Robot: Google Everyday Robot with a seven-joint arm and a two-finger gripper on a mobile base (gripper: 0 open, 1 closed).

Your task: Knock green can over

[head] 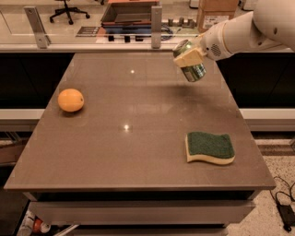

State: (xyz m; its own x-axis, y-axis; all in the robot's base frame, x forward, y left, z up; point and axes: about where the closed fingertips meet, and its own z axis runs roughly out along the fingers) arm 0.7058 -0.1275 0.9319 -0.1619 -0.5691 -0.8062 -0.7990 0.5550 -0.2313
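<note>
The green can (pixel 194 71) is a small green metal can, held tilted in the air above the far right part of the table (pixel 138 152), its top leaning to the upper left. My gripper (pixel 188 56) comes in from the upper right on a white arm (pixel 244 30) and is shut on the can's upper part, a pale finger (pixel 186 58) lying across it. The can's shadow falls on the tabletop below it.
An orange (pixel 71 100) sits at the table's left side. A green-topped yellow sponge (pixel 210 147) lies near the front right. Behind the table run a rail with metal posts (pixel 156 20) and a cardboard box (pixel 216 11).
</note>
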